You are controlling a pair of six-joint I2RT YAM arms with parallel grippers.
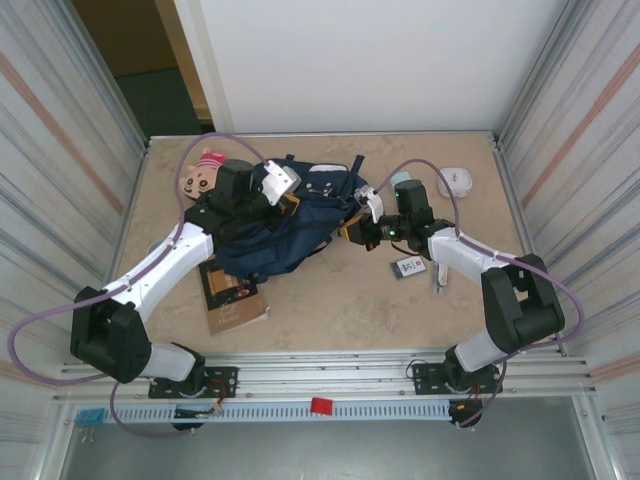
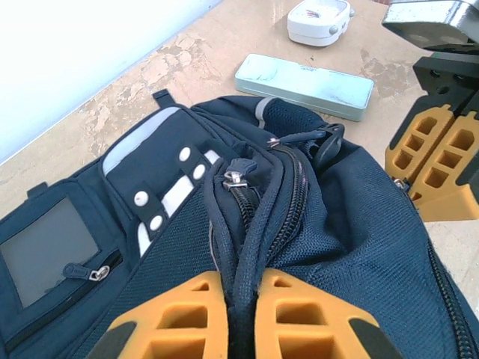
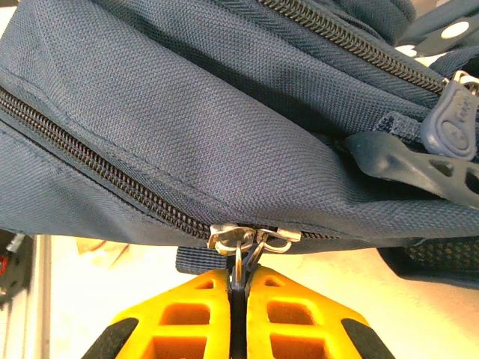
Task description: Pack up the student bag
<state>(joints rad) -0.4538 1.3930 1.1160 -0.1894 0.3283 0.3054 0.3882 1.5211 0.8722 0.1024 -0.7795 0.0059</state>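
Observation:
The student bag (image 1: 285, 235) is a navy backpack lying in the middle of the table. My left gripper (image 2: 241, 280) is shut on a fold of its fabric beside a zip, near the top of the bag (image 2: 187, 247); in the top view this gripper (image 1: 289, 206) sits over the bag's left part. My right gripper (image 3: 241, 275) is shut on the metal zipper pulls (image 3: 251, 238) of the bag's main zip (image 3: 112, 176), at the bag's right edge (image 1: 352, 232). Its orange fingers (image 2: 434, 157) show in the left wrist view too.
A pale green tin case (image 2: 303, 84) and a white device (image 2: 320, 19) lie beyond the bag. A plush toy (image 1: 203, 172) sits at the back left. A brown book (image 1: 232, 292) lies in front of the bag, and a small card-like item (image 1: 411, 265) under the right arm.

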